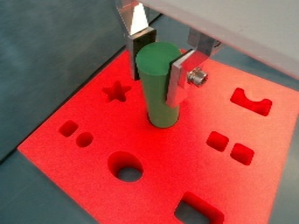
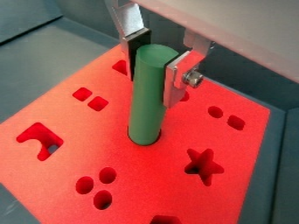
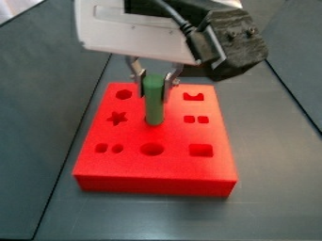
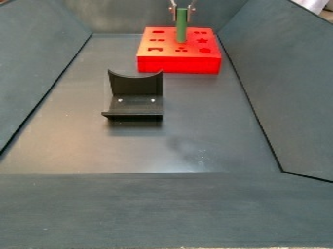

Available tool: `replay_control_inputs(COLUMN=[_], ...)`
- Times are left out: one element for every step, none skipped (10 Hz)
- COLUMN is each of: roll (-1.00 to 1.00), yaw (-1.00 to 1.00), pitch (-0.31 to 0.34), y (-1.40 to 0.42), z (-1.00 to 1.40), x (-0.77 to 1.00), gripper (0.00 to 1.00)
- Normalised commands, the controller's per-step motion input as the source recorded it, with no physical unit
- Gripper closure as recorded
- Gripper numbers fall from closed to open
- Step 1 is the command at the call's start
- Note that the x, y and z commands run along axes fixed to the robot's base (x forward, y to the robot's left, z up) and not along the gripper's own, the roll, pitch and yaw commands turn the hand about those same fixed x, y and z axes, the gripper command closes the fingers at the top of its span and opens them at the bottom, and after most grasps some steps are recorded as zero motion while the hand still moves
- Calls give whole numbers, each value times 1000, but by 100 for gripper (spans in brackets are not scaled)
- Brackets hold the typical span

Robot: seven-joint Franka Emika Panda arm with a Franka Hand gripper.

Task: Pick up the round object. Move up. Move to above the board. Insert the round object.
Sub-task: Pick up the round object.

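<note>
Nearest in one side view, I see the fixture (image 4: 131, 95) on the tabletop (image 4: 182, 146); farther back, my hand (image 1: 163, 61) grips the green peg (image 1: 156, 87) upright, its lower end in the red board (image 1: 105, 122).

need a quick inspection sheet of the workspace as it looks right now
surface: dark grey floor with sloped side walls, bare apart from the items below
job's things: red board lies flat at the far end in a side view; green round object stands upright with its lower end in a hole near the board's middle
clutter: only the fixture, standing apart from the board
grippers: gripper is above the board, its fingers on either side of the round object's top; shut on it
cables: black cable runs along the arm's wrist housing
surroundings: something pale seen beyond the walls
</note>
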Motion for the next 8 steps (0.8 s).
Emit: replay_control_inputs(roll=[-367, -339, -90, -33, -209, -259, -341, -384], yaw=[0, 0, 0, 0, -14, -31, -117, -206], pitch=[217, 229, 0, 0, 43, 50, 66, 73], y=[657, 574, 74, 0, 0, -11, -100, -149], z=[-311, -357, -3, -169, -720, -614, -417, -317], x=[217, 320, 0, 0, -3, -31, -151, -249], gripper=[100, 100, 100, 100, 100, 100, 100, 100])
